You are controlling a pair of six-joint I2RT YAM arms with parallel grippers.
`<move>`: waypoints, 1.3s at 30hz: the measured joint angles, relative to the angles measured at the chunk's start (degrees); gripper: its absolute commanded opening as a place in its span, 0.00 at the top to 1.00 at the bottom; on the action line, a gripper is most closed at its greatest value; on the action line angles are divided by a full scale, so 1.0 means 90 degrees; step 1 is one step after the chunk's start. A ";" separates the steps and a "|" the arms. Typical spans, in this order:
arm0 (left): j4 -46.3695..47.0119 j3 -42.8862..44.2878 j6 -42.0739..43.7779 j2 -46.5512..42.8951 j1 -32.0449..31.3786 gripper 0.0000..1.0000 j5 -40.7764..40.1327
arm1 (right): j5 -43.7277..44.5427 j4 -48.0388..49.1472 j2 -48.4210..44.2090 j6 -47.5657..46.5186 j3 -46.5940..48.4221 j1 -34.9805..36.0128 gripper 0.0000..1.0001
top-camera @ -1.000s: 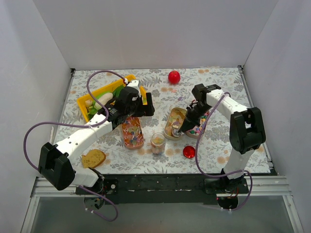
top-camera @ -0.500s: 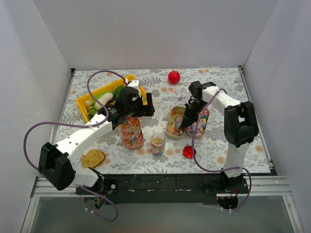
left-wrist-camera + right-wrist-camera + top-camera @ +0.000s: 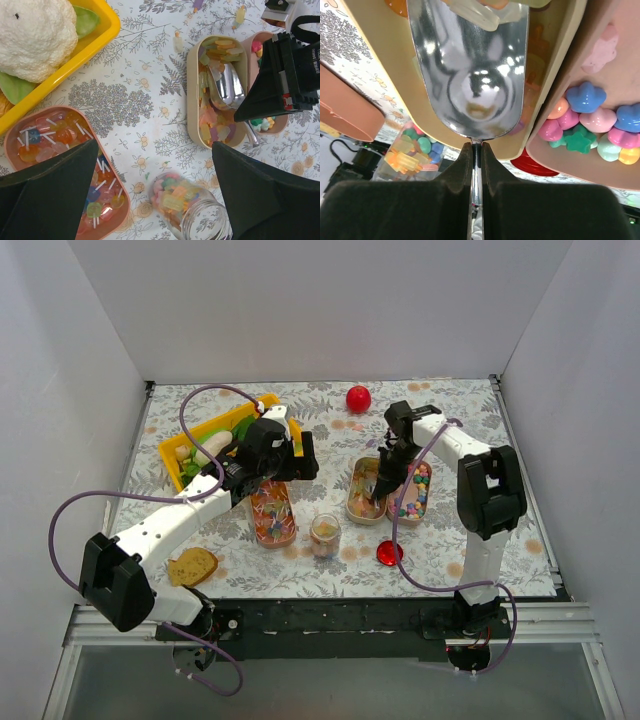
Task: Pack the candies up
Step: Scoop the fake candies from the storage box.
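The candies lie in three oval trays: lollipop sweets in a pink tray (image 3: 272, 512) (image 3: 60, 135), yellow-orange gummy bits in a cream tray (image 3: 352, 502) (image 3: 190, 80), and pastel beads in another pink tray (image 3: 412, 495) (image 3: 590, 125). A glass jar (image 3: 325, 535) (image 3: 192, 210) partly filled with candies stands in front of them. My right gripper (image 3: 380, 488) (image 3: 476, 150) is shut on the handle of a metal scoop (image 3: 470, 75) (image 3: 230, 90), whose bowl lies in the cream tray. My left gripper (image 3: 295, 455) (image 3: 155, 195) is open and empty above the cloth between the lollipop tray and the jar.
A yellow tray (image 3: 175, 452) with toy vegetables sits at the back left. A red ball (image 3: 358, 398) lies at the back. A red lid (image 3: 389, 553) lies beside the jar. A toast piece (image 3: 192, 566) lies at the front left.
My right arm has swung its elbow inward and the scoop has shifted a little farther into the cream tray. The left arm has not moved.
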 measured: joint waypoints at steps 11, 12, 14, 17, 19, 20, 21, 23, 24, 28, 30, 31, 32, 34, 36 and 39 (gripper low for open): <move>-0.0002 0.0000 0.0024 0.0039 0.0000 0.02 0.0000 | 0.0549 0.0029 -0.0138 -0.0464 -0.0010 0.0316 0.99; 0.0000 0.0000 0.0024 0.0039 0.0000 0.02 0.0002 | 0.0612 0.0034 -0.0192 -0.0483 -0.0032 0.0347 0.99; 0.0000 0.0000 0.0024 0.0039 0.0002 0.02 0.0000 | 0.0675 0.0044 -0.0364 -0.0498 -0.0153 0.0410 0.99; 0.0002 0.0000 0.0024 0.0039 0.0007 0.02 0.0000 | 0.0712 -0.0002 -0.0697 -0.0483 -0.0350 0.0500 0.99; 0.0000 0.0000 0.0027 0.0039 0.0019 0.02 0.0002 | 0.0733 -0.0036 -0.0874 -0.0474 -0.0396 0.0549 0.99; 0.0002 0.0000 0.0029 0.0039 0.0029 0.02 0.0000 | 0.0746 -0.0056 -0.0991 -0.0471 -0.0423 0.0568 0.99; 0.0002 0.0000 0.0029 0.0039 0.0034 0.02 0.0000 | 0.0753 -0.0095 -0.1105 -0.0469 -0.0425 0.0583 0.99; 0.0002 0.0000 0.0034 0.0039 0.0051 0.02 0.0000 | 0.0753 -0.0124 -0.1304 -0.0464 -0.0425 0.0610 0.99; 0.0002 0.0000 0.0044 0.0039 0.0063 0.02 0.0000 | 0.0750 -0.0146 -0.1404 -0.0461 -0.0425 0.0617 0.99; 0.0005 0.0000 0.0056 0.0041 0.0143 0.02 0.0005 | 0.0750 -0.0357 -0.1736 -0.0461 -0.0423 0.0622 0.99; 0.0007 0.0000 0.0070 0.0041 0.0219 0.02 0.0041 | 0.0746 -0.0474 -0.1885 -0.0464 -0.0420 0.0641 0.99; 0.0010 0.0000 0.0070 0.0041 0.0267 0.02 0.0063 | 0.0738 -0.0527 -0.1967 -0.0469 -0.0418 0.0646 0.99; 0.0012 0.0000 0.0070 0.0041 0.0316 0.02 0.0085 | 0.0726 -0.0583 -0.2057 -0.0474 -0.0418 0.0661 0.99; 0.0024 0.0000 0.0070 0.0041 0.0432 0.02 0.0138 | 0.0719 -0.0670 -0.2256 -0.0481 -0.0418 0.0709 0.99; 0.0029 0.0000 0.0068 0.0039 0.0532 0.02 0.0204 | 0.0721 -0.0763 -0.2443 -0.0481 -0.0396 0.0816 0.99; 0.0029 0.0000 0.0068 0.0041 0.0699 0.02 0.0270 | 0.0709 -0.0884 -0.2722 -0.0476 -0.0304 0.1122 0.99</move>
